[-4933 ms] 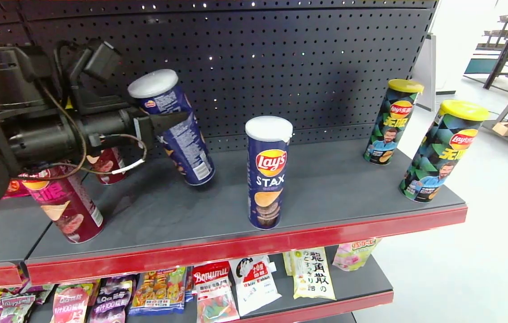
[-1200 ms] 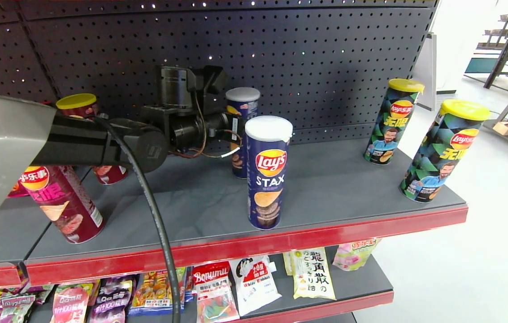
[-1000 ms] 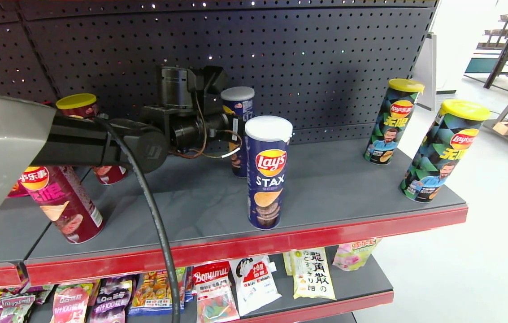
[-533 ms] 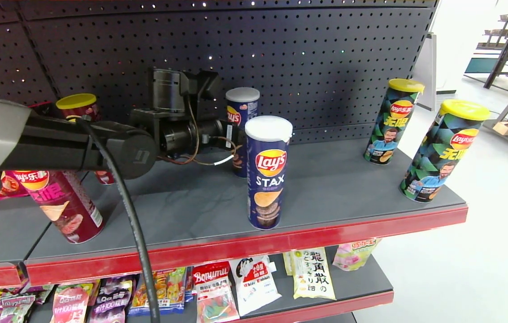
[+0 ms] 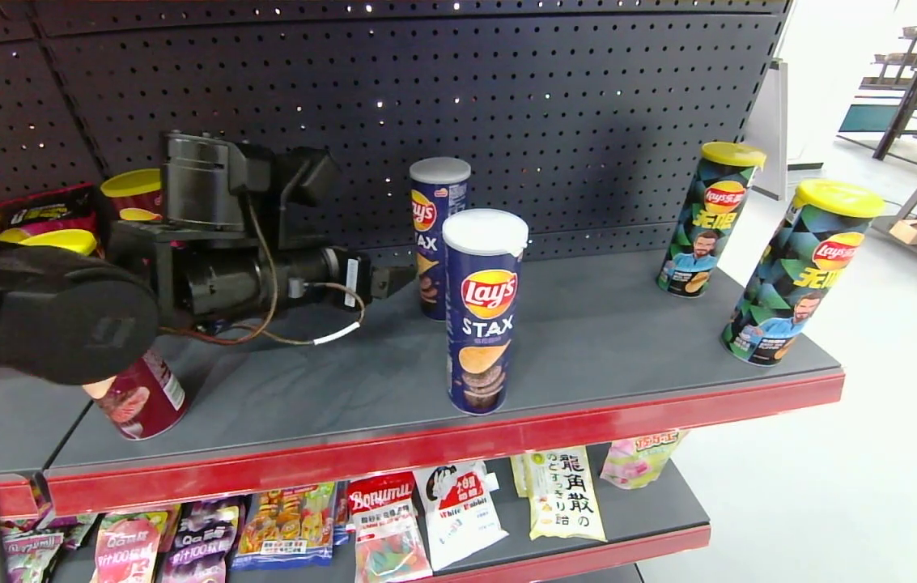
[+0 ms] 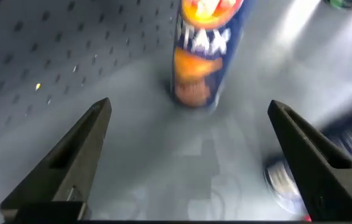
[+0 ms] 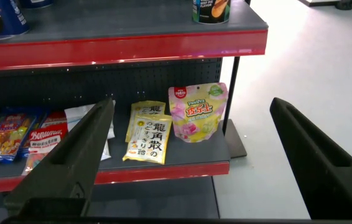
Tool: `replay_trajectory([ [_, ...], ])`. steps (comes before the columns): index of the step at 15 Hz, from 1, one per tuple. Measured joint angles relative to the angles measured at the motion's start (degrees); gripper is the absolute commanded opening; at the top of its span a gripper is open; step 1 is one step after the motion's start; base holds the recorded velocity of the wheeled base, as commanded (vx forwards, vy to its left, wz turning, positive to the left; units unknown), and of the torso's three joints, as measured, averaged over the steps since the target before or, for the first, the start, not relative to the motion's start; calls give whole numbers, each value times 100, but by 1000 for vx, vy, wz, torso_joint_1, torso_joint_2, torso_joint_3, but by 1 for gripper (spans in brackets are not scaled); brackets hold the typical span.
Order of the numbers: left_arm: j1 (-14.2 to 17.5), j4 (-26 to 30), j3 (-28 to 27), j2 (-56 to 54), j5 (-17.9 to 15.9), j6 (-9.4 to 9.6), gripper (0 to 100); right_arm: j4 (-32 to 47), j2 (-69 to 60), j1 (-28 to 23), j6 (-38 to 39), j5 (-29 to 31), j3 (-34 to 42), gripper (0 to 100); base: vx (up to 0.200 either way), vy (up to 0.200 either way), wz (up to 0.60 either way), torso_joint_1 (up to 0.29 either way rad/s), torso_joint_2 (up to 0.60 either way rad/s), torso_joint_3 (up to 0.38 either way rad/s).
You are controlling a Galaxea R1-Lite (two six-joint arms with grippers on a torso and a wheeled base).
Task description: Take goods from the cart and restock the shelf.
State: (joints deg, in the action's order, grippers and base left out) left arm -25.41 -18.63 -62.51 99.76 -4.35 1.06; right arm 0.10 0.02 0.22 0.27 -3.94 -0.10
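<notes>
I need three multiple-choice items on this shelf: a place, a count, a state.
1. The rear blue can stands: A) behind the front blue can; B) on the lower shelf; C) in a gripper.
2. Green cans on the top shelf: A) one; B) two; C) four.
3. The left gripper is: A) shut on a can; B) shut, empty; C) open, empty.
1 A: it stands upright nearer the pegboard. 2 B: both at the right end. 3 C: its fingers are spread, holding nothing.
</notes>
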Motion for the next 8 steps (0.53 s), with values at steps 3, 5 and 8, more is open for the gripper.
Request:
replay_trajectory([
  [3,13,456,942,-1175,-22,161,100,0,0,0,0,0,0,100,0,0,0,0,0,0],
  [5,22,1225,1425,-2239,-66,274,100,0,0,0,-2,0,0,100,0,0,0,0,0,0],
  [8,44,2914,1759,-4350,-137,358,100,0,0,0,0,2,0,100,0,0,0,0,0,0],
])
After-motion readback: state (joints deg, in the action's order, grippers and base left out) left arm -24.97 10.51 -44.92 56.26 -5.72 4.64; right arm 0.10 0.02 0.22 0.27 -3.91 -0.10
